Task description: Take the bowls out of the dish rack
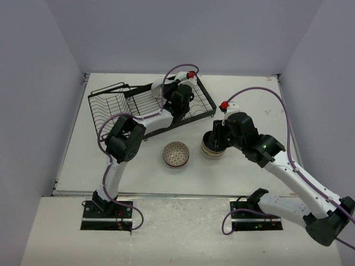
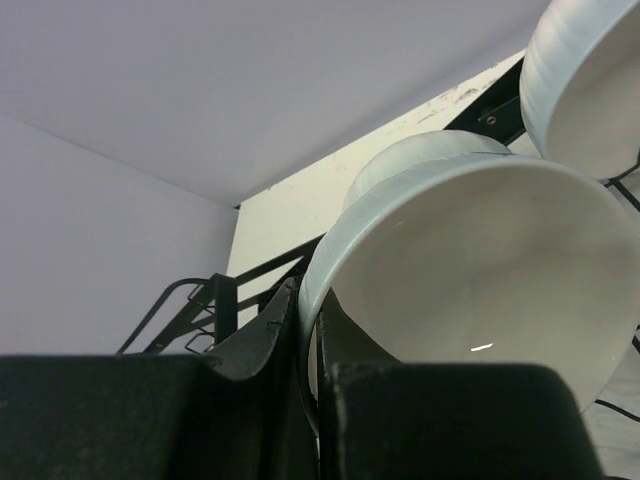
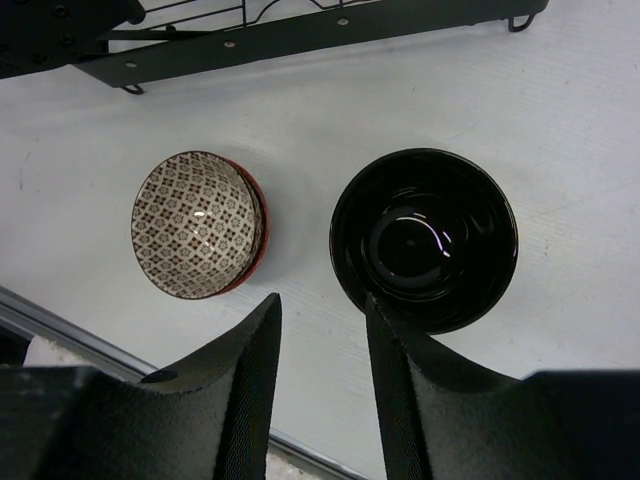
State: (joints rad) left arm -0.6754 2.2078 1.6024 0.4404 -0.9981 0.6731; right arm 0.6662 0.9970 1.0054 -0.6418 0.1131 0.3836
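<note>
The left gripper (image 2: 305,325) is far inside the dish rack (image 1: 119,105). Its fingers are closed on the rim of a white bowl (image 2: 480,270), one finger inside and one outside. This bowl stands on its edge in the rack. A second white bowl (image 2: 415,158) stands just behind it, perhaps touching, and a third white bowl (image 2: 590,80) is near on the right.

The right gripper (image 3: 321,300) hovers with its fingers open and holds nothing. It is above a dark-inside bowl (image 3: 425,240) that sits on the table (image 1: 249,100), on the near side of the rack. From the top view this bowl seems to be the top of a small stack. A patterned bowl (image 3: 198,223) lies to the left of it, apart.

The main danger, I think, is the hold itself. The fingers pinch only a thin, smooth rim, so the heavy bowl can turn or slip out during the lift. If it rises at an angle, it may rub the second white bowl and pull it over, or its lower edge may catch on a wire and drag the whole rack. A further danger is at the place for putting down. The right arm is over the stack, so a bowl carried there could hit the arm or push the stack.
</note>
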